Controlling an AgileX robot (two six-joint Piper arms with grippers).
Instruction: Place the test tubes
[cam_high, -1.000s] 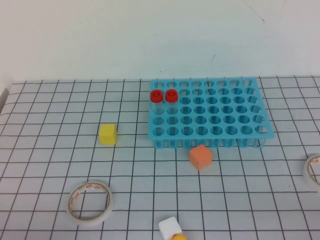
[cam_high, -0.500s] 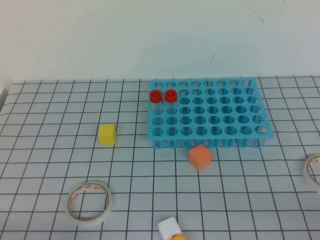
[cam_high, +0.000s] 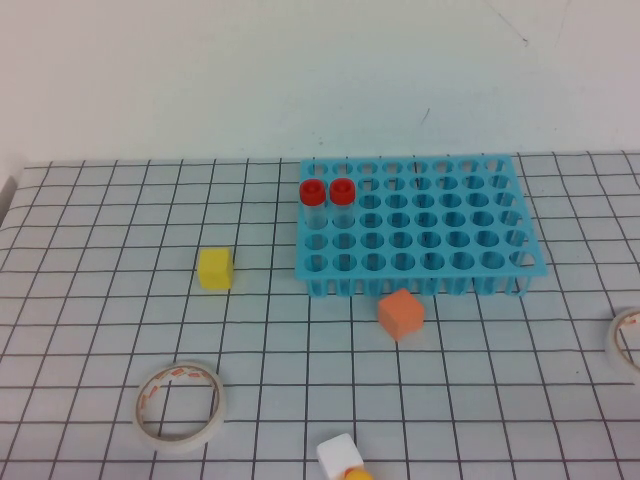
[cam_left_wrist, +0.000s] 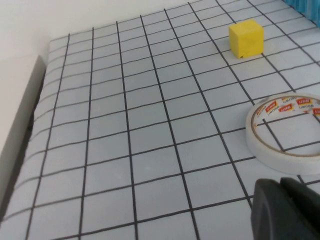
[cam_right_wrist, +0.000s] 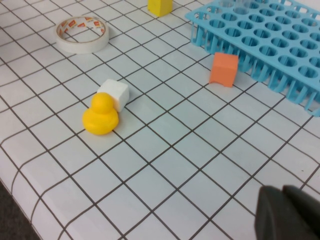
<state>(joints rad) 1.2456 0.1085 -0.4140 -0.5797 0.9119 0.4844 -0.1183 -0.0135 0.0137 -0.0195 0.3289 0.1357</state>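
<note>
Bright, even, diffuse light on the desk (cam_high: 100, 300), faint soft shadows beside orange cube (cam_right_wrist: 223, 69) and yellow duck (cam_right_wrist: 100, 116), high view slightly soft, left tool (cam_left_wrist: 281, 192) and right tool (cam_right_wrist: 283, 200) blurred close-up.

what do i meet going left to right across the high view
white tape roll, yellow cube, two red-capped clear test tubes, orange cube, second tape roll at the right edge. Left tool and right tool, both shut, show only in their wrist views.

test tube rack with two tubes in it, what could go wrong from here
The orange cube sits close before the rack; a low reach could push it in, jolting the red-capped test tubes. The left gripper, shut, hangs by the tape roll, the right gripper, shut, faces the yellow duck: either could drag them.
</note>
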